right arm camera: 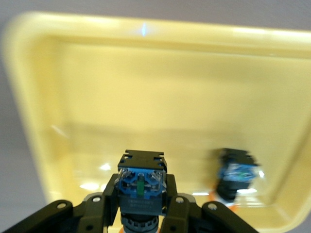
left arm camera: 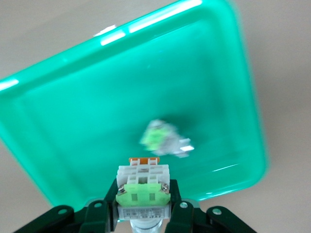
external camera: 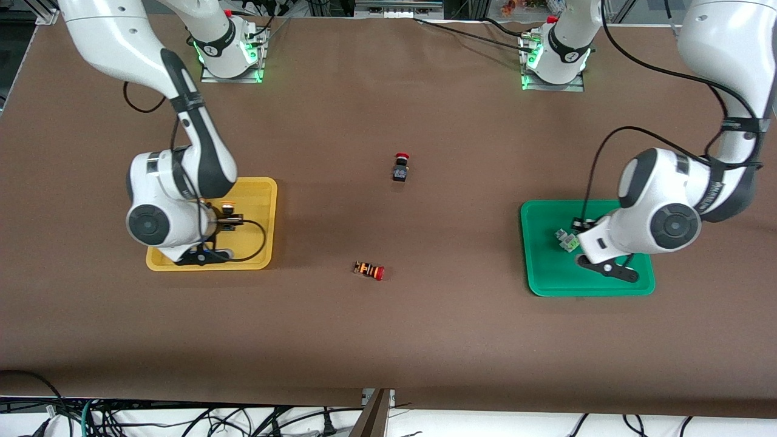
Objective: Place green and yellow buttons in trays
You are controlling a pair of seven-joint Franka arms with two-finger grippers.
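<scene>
The left pincer (left arm camera: 143,213) hangs over the green tray (external camera: 540,273) at the lower right of the front view, and it is squeezing a green button (left arm camera: 142,191) between its fingers. The right pincer (right arm camera: 141,213) hangs over the yellow tray (external camera: 264,200) at the lower left of the front view, and it is gripping a yellow button (right arm camera: 141,187) whose black body and blue end face the wrist camera. I think each arm holds its button above the tray of the same color so it can drop it in there.

Going from near to far on the desk (external camera: 388,340): nearest the front camera, low in the middle of the frame, lies the orange-striped switch (external camera: 369,269) with a red cap, on its side. It is not in any tray, likely because it does not belong to the job.

Next come the two trays. Another green button (left arm camera: 164,140) already lies in the green tray, looking blurry in the left wrist view. Another yellow button (right arm camera: 235,178) already lies in the yellow tray, near a corner.

Farther up, in the middle of the frame, stands the black switch (external camera: 400,168) with a red cap, all alone.

I think the job is nearly done: only the two held buttons are left to let go.
</scene>
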